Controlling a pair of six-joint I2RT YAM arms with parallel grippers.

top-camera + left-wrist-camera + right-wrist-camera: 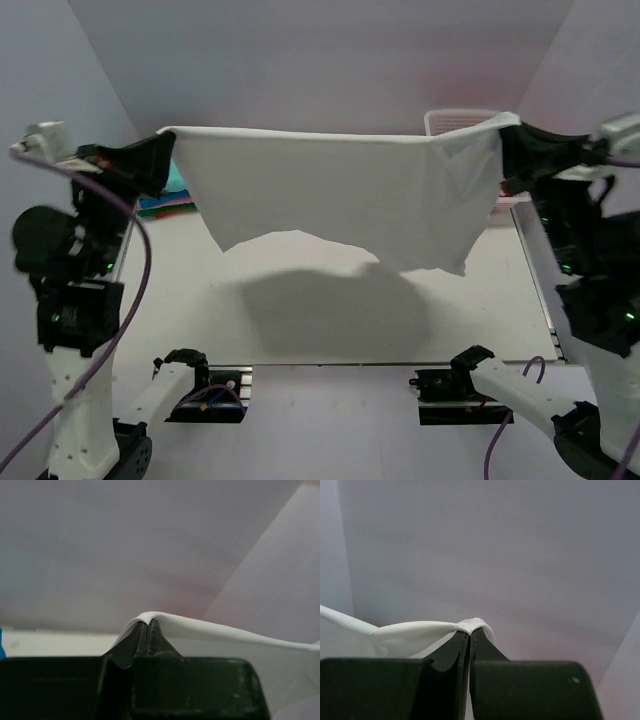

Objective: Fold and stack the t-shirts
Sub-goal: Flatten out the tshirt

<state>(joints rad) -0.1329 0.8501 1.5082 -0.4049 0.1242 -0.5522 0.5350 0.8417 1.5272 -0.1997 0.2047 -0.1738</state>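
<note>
Two upper corners of the white t-shirt [340, 190] are pinched by the left gripper [168, 150] and right gripper [503, 140], spreading it across mid-frame. Soft and light, it should droop between corner holds.

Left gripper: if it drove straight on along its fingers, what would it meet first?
Besides the edge of the white t-shirt it pinches, nothing close: ahead of the left gripper the way looks free up to the pale wall, whose distance is unclear.

Soft light fr above, shadow under t-shirt [340, 190]
</note>
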